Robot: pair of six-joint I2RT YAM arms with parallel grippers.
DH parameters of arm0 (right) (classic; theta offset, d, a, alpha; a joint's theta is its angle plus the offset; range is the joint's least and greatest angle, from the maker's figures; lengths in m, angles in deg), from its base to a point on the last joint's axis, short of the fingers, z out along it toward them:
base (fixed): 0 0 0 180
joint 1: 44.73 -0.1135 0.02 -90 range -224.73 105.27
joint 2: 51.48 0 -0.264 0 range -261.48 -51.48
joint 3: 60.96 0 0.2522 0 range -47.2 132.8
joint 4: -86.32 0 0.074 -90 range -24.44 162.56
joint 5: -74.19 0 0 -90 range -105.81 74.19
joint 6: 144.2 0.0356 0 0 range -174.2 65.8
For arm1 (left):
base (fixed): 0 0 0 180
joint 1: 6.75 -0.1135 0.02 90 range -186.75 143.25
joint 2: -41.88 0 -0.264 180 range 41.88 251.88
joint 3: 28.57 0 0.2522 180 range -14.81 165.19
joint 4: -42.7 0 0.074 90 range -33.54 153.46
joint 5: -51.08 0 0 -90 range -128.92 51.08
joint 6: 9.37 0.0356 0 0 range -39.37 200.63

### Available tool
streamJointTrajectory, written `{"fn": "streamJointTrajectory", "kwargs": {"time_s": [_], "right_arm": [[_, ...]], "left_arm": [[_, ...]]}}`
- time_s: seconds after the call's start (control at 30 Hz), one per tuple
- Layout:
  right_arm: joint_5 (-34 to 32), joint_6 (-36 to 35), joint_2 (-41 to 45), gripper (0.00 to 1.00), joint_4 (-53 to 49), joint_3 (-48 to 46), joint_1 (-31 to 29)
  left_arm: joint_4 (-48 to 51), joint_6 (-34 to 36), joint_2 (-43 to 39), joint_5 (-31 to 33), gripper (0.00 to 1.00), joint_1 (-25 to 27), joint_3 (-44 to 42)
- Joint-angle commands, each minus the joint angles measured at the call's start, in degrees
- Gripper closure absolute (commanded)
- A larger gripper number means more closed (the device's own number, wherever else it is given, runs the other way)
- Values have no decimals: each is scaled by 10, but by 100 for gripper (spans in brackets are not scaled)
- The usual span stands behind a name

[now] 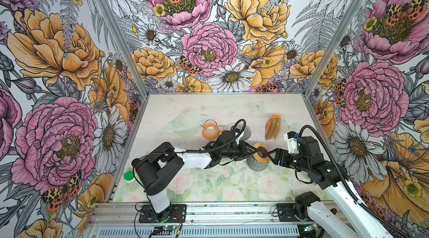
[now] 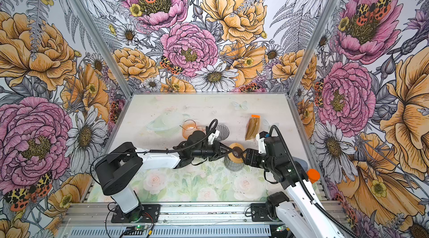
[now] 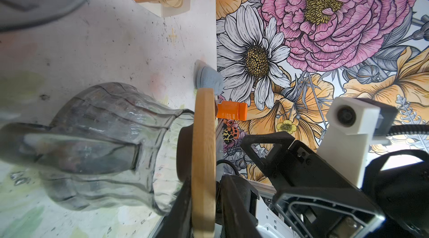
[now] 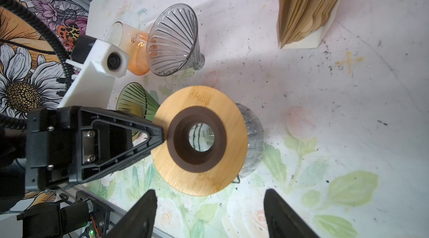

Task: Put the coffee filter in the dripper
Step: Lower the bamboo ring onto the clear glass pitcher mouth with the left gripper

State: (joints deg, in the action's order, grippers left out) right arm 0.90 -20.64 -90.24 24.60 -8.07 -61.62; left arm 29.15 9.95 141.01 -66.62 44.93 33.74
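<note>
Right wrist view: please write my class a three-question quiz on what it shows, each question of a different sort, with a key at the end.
1. True or false: a paper filter already lies inside the grey dripper.
2. What sits on top of the glass jug? A) wooden ring B) orange cup C) stack of filters
3. Fill in the gap: the jaws of the right gripper stand ___ and hold nothing.

Key: 1 false; 2 A; 3 open.
</note>
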Motion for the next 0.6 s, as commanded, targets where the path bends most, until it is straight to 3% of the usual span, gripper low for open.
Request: {"fn": "streamJointTrajectory", "kwargs": {"time_s": [0.0,0.17,0.33,0.57], "right_arm": [[-8,2,-1,25,5,-3,3],[-11,3,-4,25,5,-4,3],[-18,8,-12,36,7,-4,3],[-24,23,-38,38,29,-7,3]], "left_arm": [[-22,-5,7,8,74,-5,-3],[-4,1,-2,16,74,-7,-7],[30,13,-15,28,74,-9,-8],[67,25,-23,41,74,-11,-1]]}}
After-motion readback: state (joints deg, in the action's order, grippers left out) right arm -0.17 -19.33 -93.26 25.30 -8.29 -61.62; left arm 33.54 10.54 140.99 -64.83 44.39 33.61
